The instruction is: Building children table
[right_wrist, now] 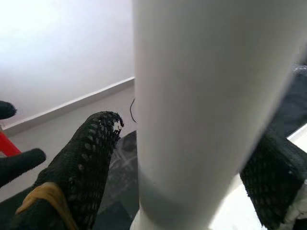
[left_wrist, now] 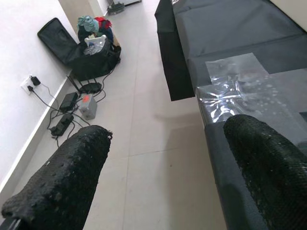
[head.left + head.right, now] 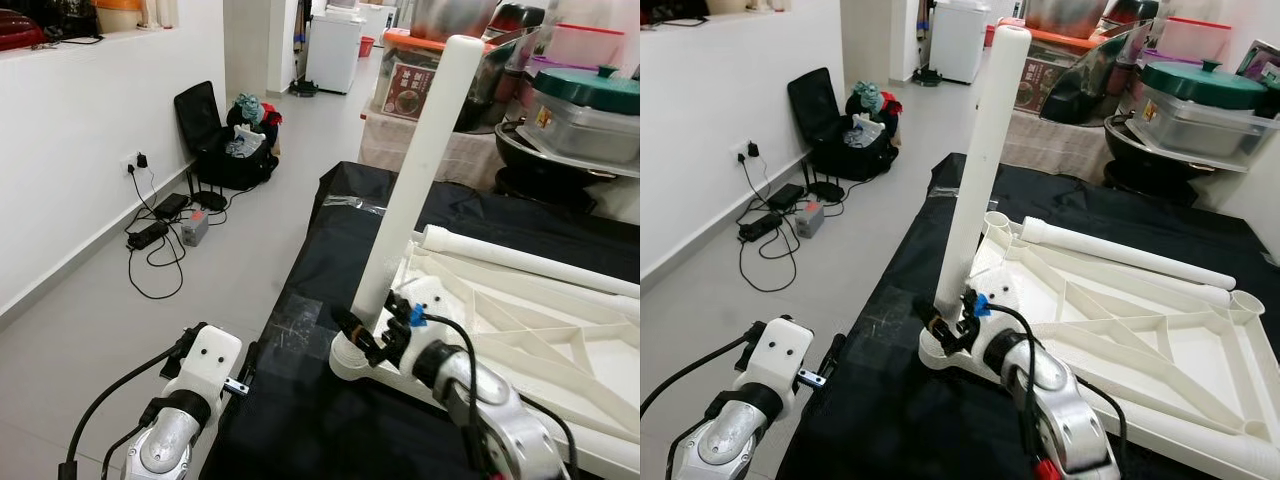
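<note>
**Leg standing in corner socket**

Your right gripper [image 3: 945,328] has its fingers open around the white leg [image 3: 980,165], upright in the upturned table frame [image 3: 1160,365] on the black tabletop [image 3: 880,400]. Left gripper [image 3: 245,378] hangs beside the edge, fingers spread.

Open black cover [image 3: 330,250] along the work surface's left edge and far left corner. Near left corner blocked by upright white leg [image 3: 978,170] in table frame [image 3: 1140,350] socket, right gripper [image 3: 952,325] around it. Loose leg [image 3: 1120,252] barring frame's far edge. Pots [image 3: 575,110] crowding beyond.
</note>
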`<state>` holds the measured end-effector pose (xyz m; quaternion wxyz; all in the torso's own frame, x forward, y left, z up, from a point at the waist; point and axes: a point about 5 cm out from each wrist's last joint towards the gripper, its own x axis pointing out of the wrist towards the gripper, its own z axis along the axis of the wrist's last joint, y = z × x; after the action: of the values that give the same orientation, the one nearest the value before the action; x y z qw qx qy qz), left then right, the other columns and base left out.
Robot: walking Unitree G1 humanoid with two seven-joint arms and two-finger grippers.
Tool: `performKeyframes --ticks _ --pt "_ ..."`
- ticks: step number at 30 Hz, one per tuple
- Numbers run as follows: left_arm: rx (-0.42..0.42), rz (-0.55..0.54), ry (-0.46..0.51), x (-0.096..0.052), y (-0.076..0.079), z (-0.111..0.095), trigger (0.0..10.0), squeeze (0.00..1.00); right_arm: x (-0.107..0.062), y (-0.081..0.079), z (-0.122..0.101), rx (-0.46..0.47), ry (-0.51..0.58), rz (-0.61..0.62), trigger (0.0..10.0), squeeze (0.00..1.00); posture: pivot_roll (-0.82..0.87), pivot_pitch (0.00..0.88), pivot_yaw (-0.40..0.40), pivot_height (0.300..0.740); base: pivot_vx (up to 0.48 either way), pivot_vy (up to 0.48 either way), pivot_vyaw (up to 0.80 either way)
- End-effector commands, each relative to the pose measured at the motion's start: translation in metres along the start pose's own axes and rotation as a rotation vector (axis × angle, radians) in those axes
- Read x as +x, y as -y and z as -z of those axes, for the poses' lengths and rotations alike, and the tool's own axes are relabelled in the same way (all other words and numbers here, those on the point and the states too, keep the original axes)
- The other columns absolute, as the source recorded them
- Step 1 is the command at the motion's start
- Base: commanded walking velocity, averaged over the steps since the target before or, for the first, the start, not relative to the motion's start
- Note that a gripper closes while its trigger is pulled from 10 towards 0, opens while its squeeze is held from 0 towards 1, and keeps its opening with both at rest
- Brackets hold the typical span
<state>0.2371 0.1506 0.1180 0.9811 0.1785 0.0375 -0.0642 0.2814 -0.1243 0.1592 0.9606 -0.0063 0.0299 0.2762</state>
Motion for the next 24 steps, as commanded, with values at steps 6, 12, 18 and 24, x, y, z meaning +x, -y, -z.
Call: performKeyframes --ticks 6,12,18,24 --pt "0.002 -0.004 -0.007 -0.002 0.002 0.000 10.0 0.00 0.004 0.007 0.010 0.016 -0.030 0.068 0.6 0.00 0.11 0.000 -0.150 0.740 0.000 0.000 0.00" --pt "0.002 -0.006 -0.008 -0.002 0.002 0.000 10.0 0.00 -0.001 0.030 0.019 -0.025 -0.105 0.296 0.0 0.00 0.10 0.000 -0.150 0.740 0.000 0.000 0.00" --pt "0.002 -0.008 -0.010 -0.002 0.001 0.000 10.0 0.00 -0.038 0.079 0.022 -0.034 -0.179 0.898 0.0 0.00 0.10 0.000 -0.154 0.740 0.000 0.000 0.00" --pt "0.002 -0.007 -0.013 -0.002 0.000 0.002 10.0 0.00 -0.074 0.086 0.015 0.043 -0.144 1.195 0.0 0.00 0.09 0.000 -0.143 0.740 0.000 0.000 0.00"
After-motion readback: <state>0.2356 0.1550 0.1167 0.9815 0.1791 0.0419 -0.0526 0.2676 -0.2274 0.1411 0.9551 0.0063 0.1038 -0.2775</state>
